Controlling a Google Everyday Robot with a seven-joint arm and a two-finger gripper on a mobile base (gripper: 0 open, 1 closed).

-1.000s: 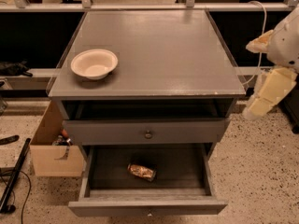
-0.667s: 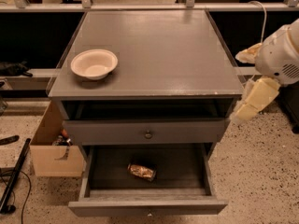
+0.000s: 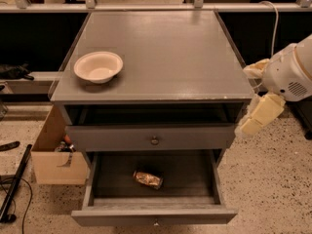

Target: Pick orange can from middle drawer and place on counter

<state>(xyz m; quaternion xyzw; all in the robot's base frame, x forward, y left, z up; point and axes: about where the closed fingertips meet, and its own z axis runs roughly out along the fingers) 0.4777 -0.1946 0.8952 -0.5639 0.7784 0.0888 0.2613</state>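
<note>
The orange can [image 3: 148,179] lies on its side on the dark floor of the pulled-out middle drawer [image 3: 154,214], near the middle. The counter [image 3: 165,52] is the grey top of the cabinet above it. My gripper [image 3: 252,121] hangs from the white arm at the right, just off the cabinet's front right corner, a little above counter height and above the open drawer's level. It is well apart from the can and holds nothing that I can see.
A cream bowl [image 3: 98,66] sits on the counter's front left. The drawer above [image 3: 154,140] is only slightly out. A cardboard box [image 3: 52,156] stands on the floor to the left. A black pole [image 3: 14,184] lies at far left.
The arm and gripper have moved left and down, from beside the counter's right edge to the cabinet's front right corner. The can, the drawers and the bowl have not moved.
</note>
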